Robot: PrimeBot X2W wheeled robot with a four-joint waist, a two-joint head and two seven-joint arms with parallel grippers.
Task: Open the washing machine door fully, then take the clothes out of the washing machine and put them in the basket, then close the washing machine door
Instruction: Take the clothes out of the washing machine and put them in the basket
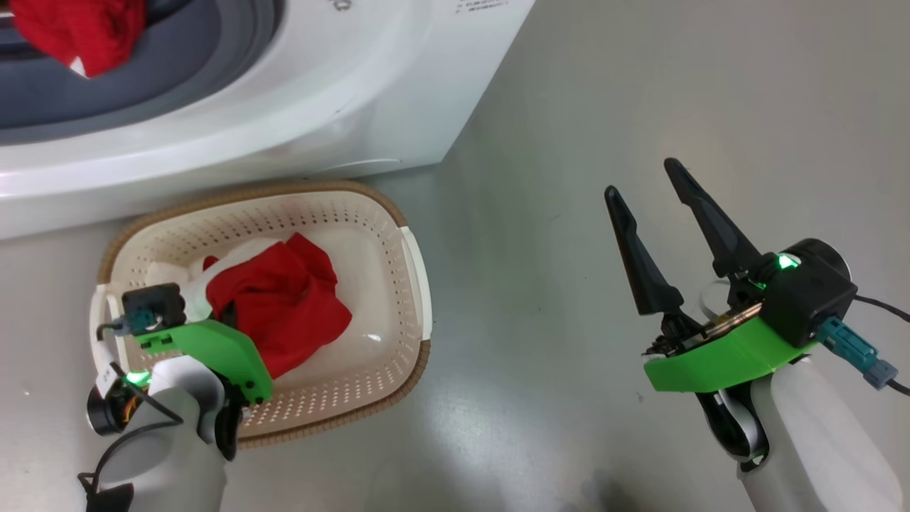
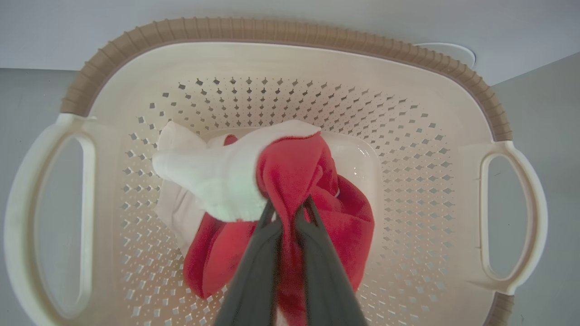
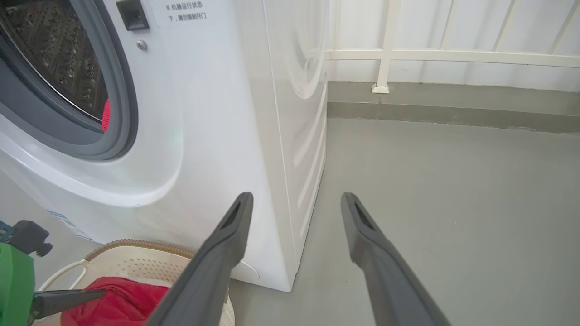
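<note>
Clothes (image 2: 290, 181) of bright red soft fabric with white panels lie bunched in the cream perforated plastic basket (image 2: 281, 59), lower left of my head view, left gripper (image 2: 290, 213) pinched on a fold, right gripper (image 1: 640, 176) spread wide, empty: light, floppy stuff, I'd grab a thick bunch.

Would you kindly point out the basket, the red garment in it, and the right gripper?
basket (image 1: 320, 213), head view, bare perforated far wall.
red garment (image 1: 284, 306), head view, middle of the red fabric.
right gripper (image 1: 640, 176), head view, midway between its open fingertips.
</note>
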